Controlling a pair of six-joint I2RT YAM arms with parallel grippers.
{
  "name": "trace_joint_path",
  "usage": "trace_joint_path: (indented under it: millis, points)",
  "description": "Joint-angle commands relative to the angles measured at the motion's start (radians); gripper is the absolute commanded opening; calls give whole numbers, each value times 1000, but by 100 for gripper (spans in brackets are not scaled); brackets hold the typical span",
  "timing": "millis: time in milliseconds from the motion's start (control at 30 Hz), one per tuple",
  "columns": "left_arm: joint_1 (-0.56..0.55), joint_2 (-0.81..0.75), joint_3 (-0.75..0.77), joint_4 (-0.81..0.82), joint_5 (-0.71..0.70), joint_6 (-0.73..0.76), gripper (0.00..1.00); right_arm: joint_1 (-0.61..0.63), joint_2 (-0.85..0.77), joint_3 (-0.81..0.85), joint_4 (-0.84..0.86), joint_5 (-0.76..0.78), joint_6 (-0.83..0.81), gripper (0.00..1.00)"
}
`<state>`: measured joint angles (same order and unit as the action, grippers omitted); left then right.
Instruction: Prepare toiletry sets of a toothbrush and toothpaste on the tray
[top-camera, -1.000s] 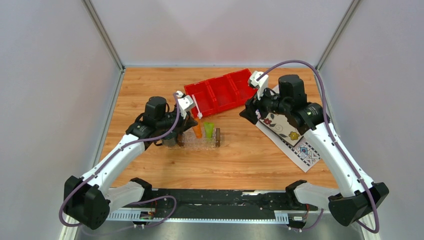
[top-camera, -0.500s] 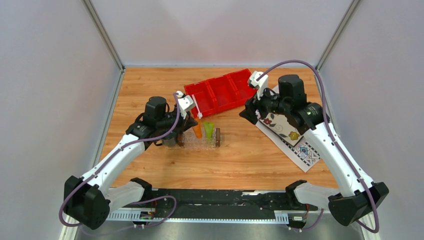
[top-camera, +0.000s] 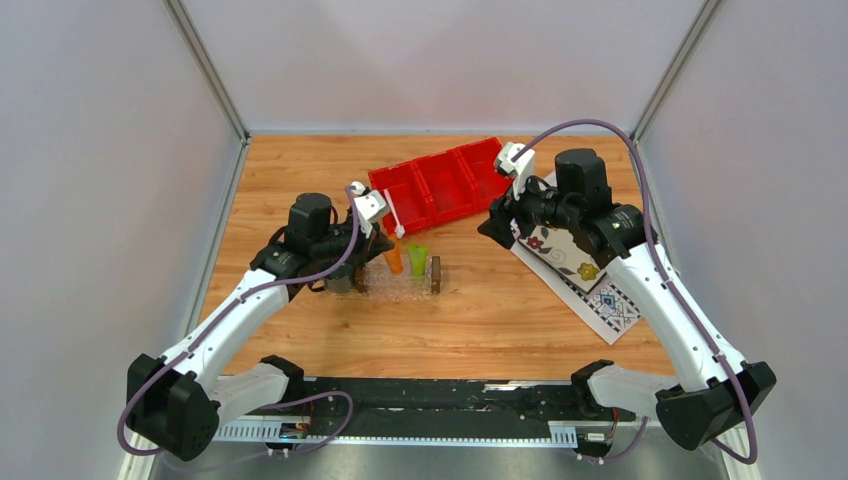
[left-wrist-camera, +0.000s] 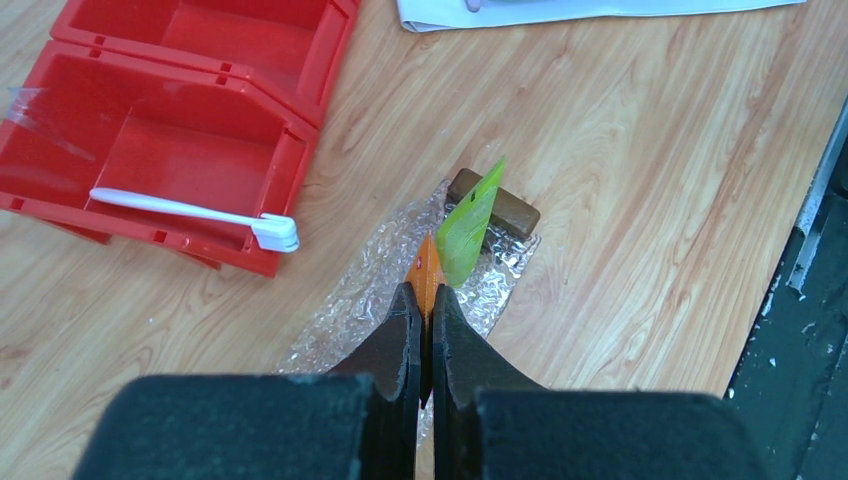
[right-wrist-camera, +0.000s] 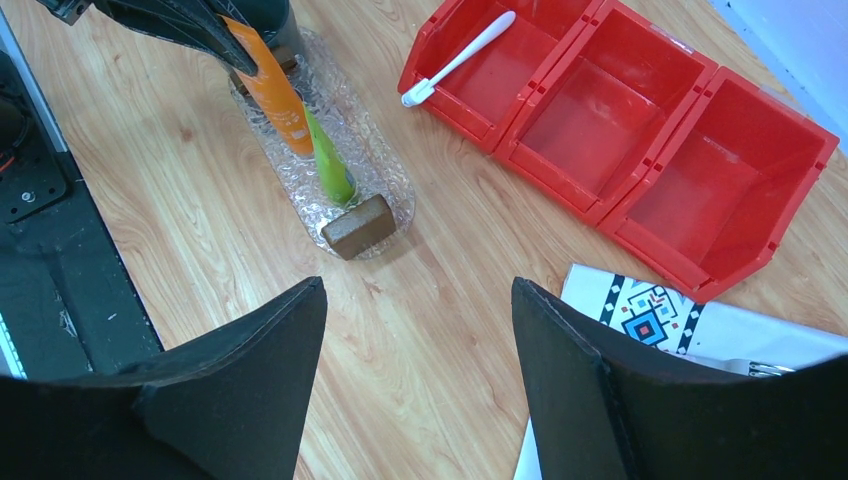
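The clear tray (top-camera: 385, 291) with brown block handles (right-wrist-camera: 360, 228) lies on the wooden table left of centre. My left gripper (left-wrist-camera: 420, 297) is shut on the flat end of the orange toothpaste (left-wrist-camera: 426, 268), which slants down over the tray (right-wrist-camera: 385, 190). The lime green toothpaste (right-wrist-camera: 332, 165) leans in the tray right beside the orange one (right-wrist-camera: 272, 88). The white toothbrush (left-wrist-camera: 190, 208) lies across the rim of the red bin's end compartment (left-wrist-camera: 200, 100), bristle head over the edge. My right gripper (right-wrist-camera: 418, 285) hangs open over bare wood to the right, holding nothing.
The red three-compartment bin (top-camera: 445, 183) sits at the back centre. A patterned white cloth (top-camera: 590, 280) lies under the right arm. A dark mug (right-wrist-camera: 262, 12) stands just behind the tray's far end, by the left gripper.
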<state>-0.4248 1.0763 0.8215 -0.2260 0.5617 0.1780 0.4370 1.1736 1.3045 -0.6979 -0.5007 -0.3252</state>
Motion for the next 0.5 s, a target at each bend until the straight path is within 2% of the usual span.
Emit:
trace_joint_path:
  millis: [0, 467]
  points:
    - [3, -29, 34, 43, 10, 23, 0, -3, 0, 4, 35, -18, 9, 72]
    - [3, -9, 30, 37, 41, 23, 0, -1, 4, 2, 38, -19, 9, 73]
